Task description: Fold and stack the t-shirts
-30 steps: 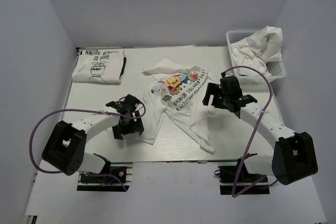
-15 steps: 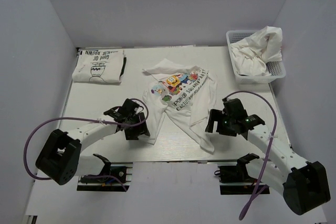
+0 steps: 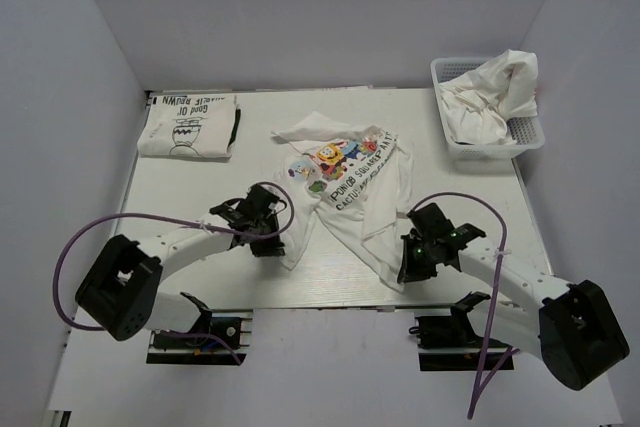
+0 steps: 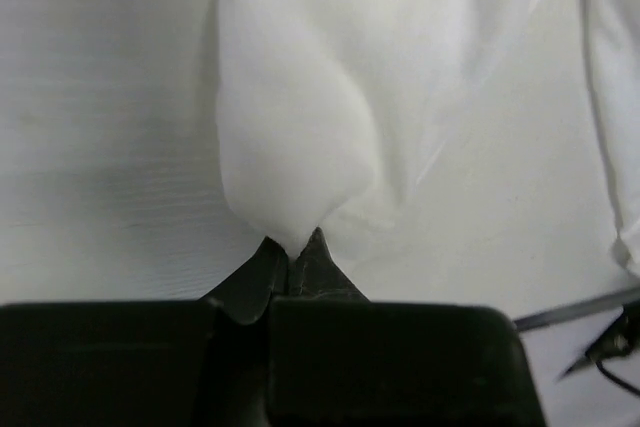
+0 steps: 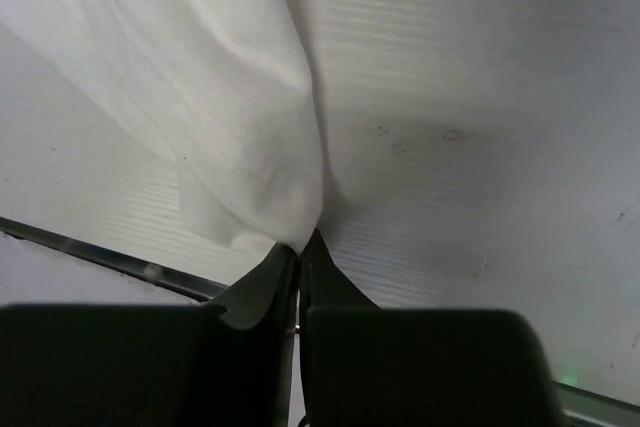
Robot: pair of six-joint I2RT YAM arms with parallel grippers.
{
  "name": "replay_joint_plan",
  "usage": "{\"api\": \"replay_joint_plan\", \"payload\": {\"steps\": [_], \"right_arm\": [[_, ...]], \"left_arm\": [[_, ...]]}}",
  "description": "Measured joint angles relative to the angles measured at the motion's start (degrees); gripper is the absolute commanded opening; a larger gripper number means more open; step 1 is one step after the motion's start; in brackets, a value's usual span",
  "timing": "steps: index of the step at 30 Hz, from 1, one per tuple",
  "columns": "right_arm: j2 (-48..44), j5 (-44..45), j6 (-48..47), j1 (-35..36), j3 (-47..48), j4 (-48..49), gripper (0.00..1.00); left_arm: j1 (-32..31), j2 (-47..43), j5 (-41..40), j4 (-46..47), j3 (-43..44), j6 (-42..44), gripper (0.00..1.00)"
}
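Spanning the whole scene, one white counter (image 3: 180,197) carries three lots of cloth. One white cartoon-print t-shirt (image 3: 345,182) lies spread and rumpled at the middle, its hem toward the arms. One white mesh basket (image 3: 528,137) sits at the far right corner, heaped with crumpled white shirts (image 3: 490,87); how many, I cannot tell. One folded t-shirt (image 3: 188,125) with black lettering rests at the far left corner. Two arms reach low: the left fingers (image 4: 255,277) are pinched together on the cartoon-print t-shirt's near left corner, and the right fingers (image 5: 258,287) are pinched on its near right corner, close to the counter's near edge
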Motion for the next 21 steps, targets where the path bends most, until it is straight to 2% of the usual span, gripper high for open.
{"api": "replay_joint_plan", "payload": {"steps": [4,9,11,14,17,21], "right_arm": [[0.1,0.9,0.5,0.2,3.7,0.4,0.00],[-2.8,3.5,1.9,0.2,15.2,11.6,0.00],[-3.6,7.0,2.0,0.2,20.6,15.2,0.00],[-4.0,14.2,1.4,0.1,30.4,17.6,0.00],[-5.6,21.5,-0.6,0.1,38.3,18.6,0.00],[-7.5,27.6,-5.2,0.1,49.3,18.2,0.00]], "left_arm": [[0.2,-3.9,-11.5,-8.1,7.6,-0.5,0.00],[0.9,-6.0,-29.1,-14.7,31.9,-0.4,0.00],[1.0,-6.6,-36.0,-16.4,42.1,0.1,0.00],[1.0,-8.4,-44.0,-17.9,52.4,1.8,0.00],[1.0,-11.2,-49.5,-17.9,58.6,5.0,0.00],[1.0,-15.1,-52.7,-16.3,64.2,11.4,0.00]]}}
